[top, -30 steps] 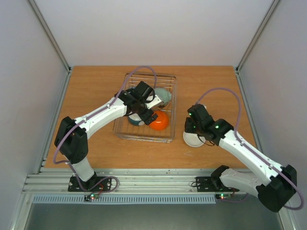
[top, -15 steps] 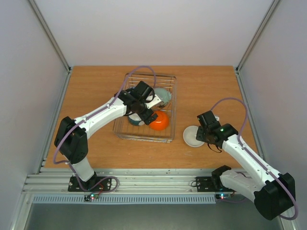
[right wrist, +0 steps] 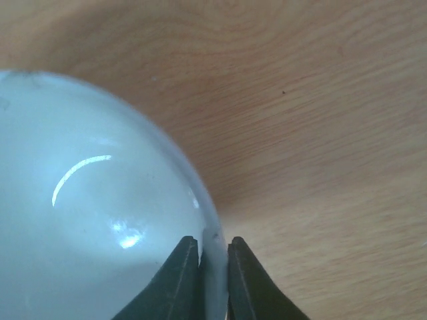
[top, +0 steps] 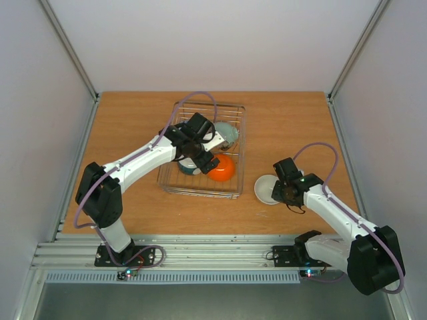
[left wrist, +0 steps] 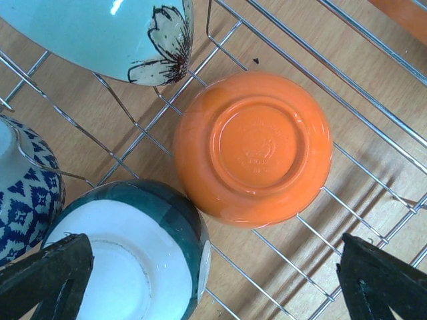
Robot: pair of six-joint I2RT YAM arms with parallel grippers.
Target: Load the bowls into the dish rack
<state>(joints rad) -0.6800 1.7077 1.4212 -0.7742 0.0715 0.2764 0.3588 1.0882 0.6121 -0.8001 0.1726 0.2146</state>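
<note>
From above, found the dish rack (top: 200,193) at mid-table, its long side running away from the arm bases. Reached into it with the left arm, the left gripper (top: 207,161) hanging just above the bowls there. Counted in the rack a mint green bowl (top: 229,133) at the far right, an orange bowl (top: 223,169) at the near right and a dark teal bowl (top: 186,167) at the near left, partly hidden under the arm. Saw a pale bowl (top: 267,189) upright on the table (top: 133,133), near the rack's right side but apart from it, with the right gripper (top: 283,193) at its right rim.

Through the left wrist camera, looked straight down on the orange bowl, turned bottom up on the rack wires. Made out the dark teal bowl, also bottom up, right beside it at lower left, a blue-and-white patterned bowl (left wrist: 27,177) at the left edge, and the mint green bowl, with a drawn flower, at top left. Held the left jaws spread wide, with nothing gripped.

Through the right wrist camera, saw the right jaws drawn almost together, pinching the pale bowl's rim, one finger on each side of the wall. Showed bare wood beside the bowl.
</note>
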